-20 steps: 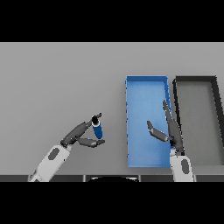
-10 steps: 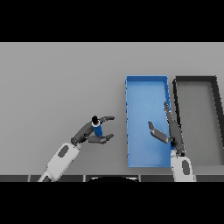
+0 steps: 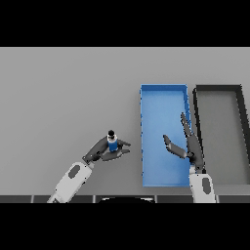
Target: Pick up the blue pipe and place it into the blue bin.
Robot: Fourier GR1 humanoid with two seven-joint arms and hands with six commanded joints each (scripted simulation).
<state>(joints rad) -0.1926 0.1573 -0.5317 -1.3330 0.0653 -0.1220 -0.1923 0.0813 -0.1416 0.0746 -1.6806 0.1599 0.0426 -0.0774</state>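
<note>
Table (image 3: pixel 68 83) stretched grey beneath everything, and the blue bin (image 3: pixel 163 97) sat on it as the fixed mark. Just right of the bin lay a dark bin (image 3: pixel 218 90). The right hand (image 3: pixel 188 146) hung over the blue bin's right side, fingers straight and spread, holding nothing. Left of the bin, near its lower half, the left hand (image 3: pixel 100 151) had fingers curled round the blue pipe (image 3: pixel 112 143), which stood upright with a dark top.

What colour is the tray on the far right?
Black tray with a grey floor, seen in the head view.
</note>
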